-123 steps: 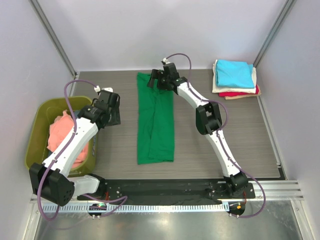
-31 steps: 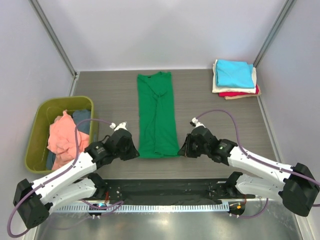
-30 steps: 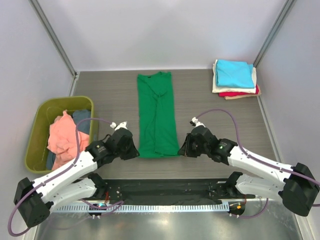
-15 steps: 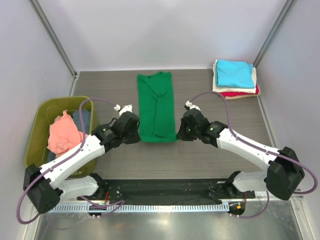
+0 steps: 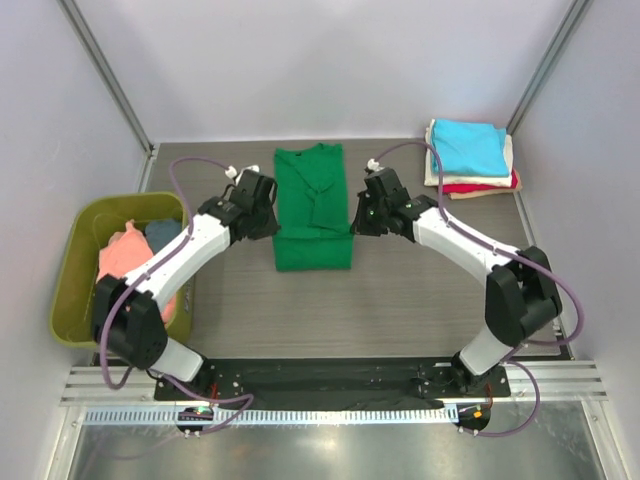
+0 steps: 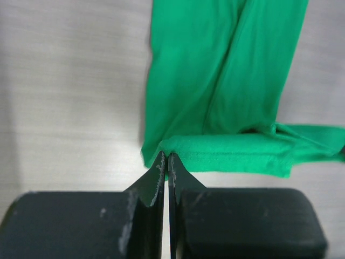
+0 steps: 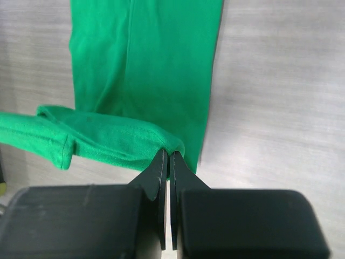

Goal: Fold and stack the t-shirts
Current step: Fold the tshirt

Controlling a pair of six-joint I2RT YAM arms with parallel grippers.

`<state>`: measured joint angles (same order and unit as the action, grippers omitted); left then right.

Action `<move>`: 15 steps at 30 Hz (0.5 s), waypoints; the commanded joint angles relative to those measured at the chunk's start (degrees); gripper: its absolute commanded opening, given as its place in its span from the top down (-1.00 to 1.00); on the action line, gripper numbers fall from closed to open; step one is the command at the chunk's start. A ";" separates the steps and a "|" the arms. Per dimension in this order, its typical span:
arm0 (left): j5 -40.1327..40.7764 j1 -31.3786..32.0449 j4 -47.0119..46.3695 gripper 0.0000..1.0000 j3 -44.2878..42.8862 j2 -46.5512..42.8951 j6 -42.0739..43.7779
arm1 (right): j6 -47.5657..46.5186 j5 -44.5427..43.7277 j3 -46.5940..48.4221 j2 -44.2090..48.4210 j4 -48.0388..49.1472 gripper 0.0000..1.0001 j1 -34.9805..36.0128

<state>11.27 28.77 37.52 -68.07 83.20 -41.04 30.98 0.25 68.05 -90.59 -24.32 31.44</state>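
A bright green t-shirt (image 5: 313, 205) lies as a long strip on the table's middle, its near end lifted and carried over the far part. My left gripper (image 5: 272, 222) is shut on that hem's left corner (image 6: 164, 148). At the hem's right corner (image 7: 171, 144) my right gripper (image 5: 357, 218) is shut too. Between the two grippers the held hem hangs as a slack green band (image 6: 253, 154) (image 7: 102, 137) above the flat cloth. A stack of folded t-shirts (image 5: 470, 158), cyan on top with cream and red under it, sits at the back right. Salmon-pink (image 5: 125, 275) and dark blue-grey (image 5: 160, 234) shirts lie in the tub.
An olive-green plastic tub (image 5: 80, 245) stands at the left edge of the table, close to my left arm. Grey walls with metal corner posts close in the back and both sides. The arms' black base plate (image 5: 330, 375) runs along the near edge.
Both grippers have carried the shirt's near hem away from the bases toward the collar, so the strip is doubling over itself and looks about two-thirds as long.
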 commanded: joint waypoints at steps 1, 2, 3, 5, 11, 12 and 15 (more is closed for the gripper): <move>-0.19 -2.49 -2.19 0.99 -6.09 5.03 2.45 | -3.29 1.42 6.03 -3.45 0.15 0.97 -2.34; -0.45 -3.02 -2.19 0.99 -9.06 6.52 2.97 | -3.73 1.59 7.08 -4.59 0.15 0.98 -2.70; -0.37 -3.20 -2.19 1.00 -10.40 9.41 3.15 | -4.35 2.20 9.27 -6.51 0.23 0.98 -3.05; -0.46 -3.98 -1.83 1.00 -14.00 11.80 3.42 | -4.61 2.56 11.48 -8.72 0.15 0.98 -4.10; -0.98 -6.71 -1.31 1.00 -19.81 18.13 3.95 | -5.93 5.81 17.81 -15.31 0.15 0.98 -6.30; -1.33 -7.06 -1.22 0.99 -20.77 18.92 3.95 | -6.02 6.07 19.21 -16.02 0.15 0.98 -6.57; -2.65 -8.12 -1.13 1.00 -22.10 21.30 3.77 | -6.64 7.39 21.76 -18.48 0.06 0.98 -7.18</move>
<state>9.23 22.20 36.51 -87.46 103.33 -38.44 26.44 5.91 85.58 -107.98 -24.56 25.02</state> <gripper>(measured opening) 0.008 0.039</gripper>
